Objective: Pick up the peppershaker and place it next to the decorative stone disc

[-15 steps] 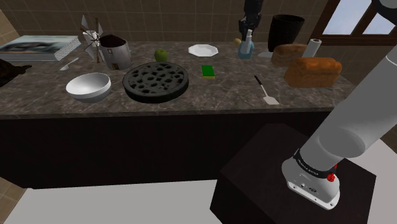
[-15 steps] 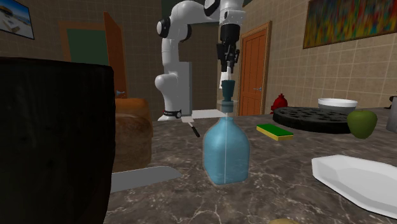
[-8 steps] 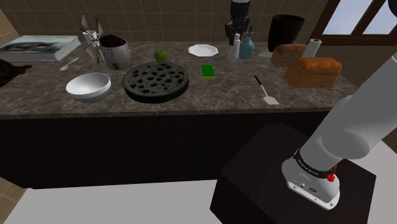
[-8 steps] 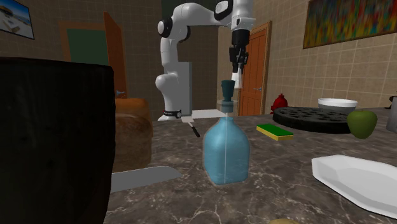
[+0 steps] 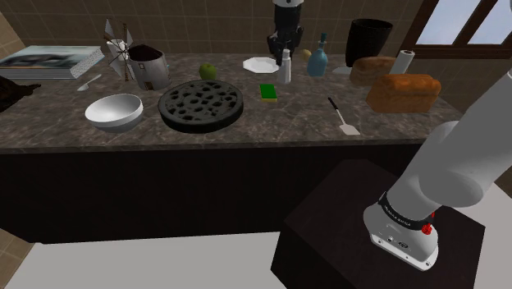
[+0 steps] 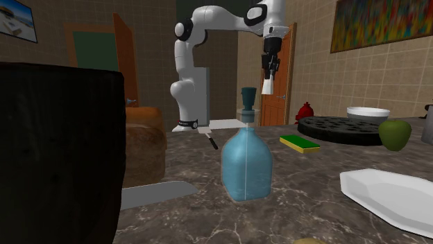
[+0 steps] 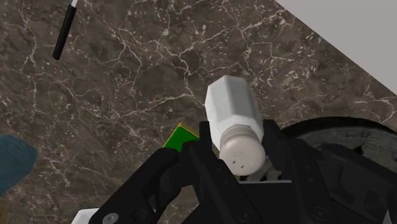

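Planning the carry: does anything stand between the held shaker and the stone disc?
Nothing tall does. The white shaker, clasped in the gripper, hangs above the counter; only the flat green sponge lies between it and the dark perforated disc, probably low enough to pass over.

White bowl (image 5: 115, 111), green apple (image 5: 208, 71), green sponge (image 5: 267, 90), blue bottle (image 6: 246, 163), brown loaf (image 5: 403, 92)

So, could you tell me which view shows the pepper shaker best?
The wrist view: the pepper shaker shows large, white body and holed cap clasped in the end effector. The shoulder and second exterior views show a small white shape below it.
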{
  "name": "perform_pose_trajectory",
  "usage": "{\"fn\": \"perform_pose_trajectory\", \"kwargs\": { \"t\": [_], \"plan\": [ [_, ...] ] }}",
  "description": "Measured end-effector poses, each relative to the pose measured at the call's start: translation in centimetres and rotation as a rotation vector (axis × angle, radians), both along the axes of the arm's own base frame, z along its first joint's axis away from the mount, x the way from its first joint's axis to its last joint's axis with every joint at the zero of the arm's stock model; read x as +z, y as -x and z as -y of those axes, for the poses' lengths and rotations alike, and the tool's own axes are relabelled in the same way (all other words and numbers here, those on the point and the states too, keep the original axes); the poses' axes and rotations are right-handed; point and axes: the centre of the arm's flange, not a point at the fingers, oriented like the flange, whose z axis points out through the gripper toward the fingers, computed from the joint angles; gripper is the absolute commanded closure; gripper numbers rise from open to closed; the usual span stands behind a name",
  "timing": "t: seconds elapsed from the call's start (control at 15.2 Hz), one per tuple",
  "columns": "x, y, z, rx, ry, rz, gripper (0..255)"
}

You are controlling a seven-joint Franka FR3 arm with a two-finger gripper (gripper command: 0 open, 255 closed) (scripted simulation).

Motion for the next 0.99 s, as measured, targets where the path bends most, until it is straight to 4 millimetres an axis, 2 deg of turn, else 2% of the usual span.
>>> {"fn": "perform_pose_trajectory", "kwargs": {
  "t": [0.53, 0.86, 0.99],
  "plan": [
    [-0.4, -0.9, -10.7, 0.000, 0.000, 0.000, 255],
    [0.1, -1.4, -17.2, 0.000, 0.000, 0.000, 255],
    [-0.5, -1.4, -18.5, 0.000, 0.000, 0.000, 255]
  ]
}}
